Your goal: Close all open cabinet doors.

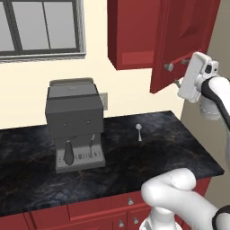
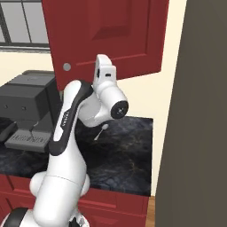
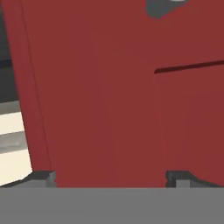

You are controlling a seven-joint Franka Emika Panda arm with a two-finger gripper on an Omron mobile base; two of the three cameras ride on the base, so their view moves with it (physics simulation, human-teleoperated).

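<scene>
The claw [image 3: 109, 177] is spread wide, its fingertips [image 3: 41, 177] right up against the cabinet door [image 1: 179, 40], which stands swung out from the wall cabinet [image 1: 132, 33]. Below the door lies the dark table [image 1: 134, 152], carrying a spoon [image 1: 139, 131] and a coffee machine [image 1: 74, 123].

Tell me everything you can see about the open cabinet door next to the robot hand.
The open cabinet door is a tall dark-red panel, smooth and painted-looking, with a recessed centre panel and a small round silver knob near a lower corner. It stands swung out from the wall cabinet above the black counter. The pincer, open, faces the door's lower part; the hand view shows the red face close between the fingertips. Whether they touch it I cannot tell.
</scene>
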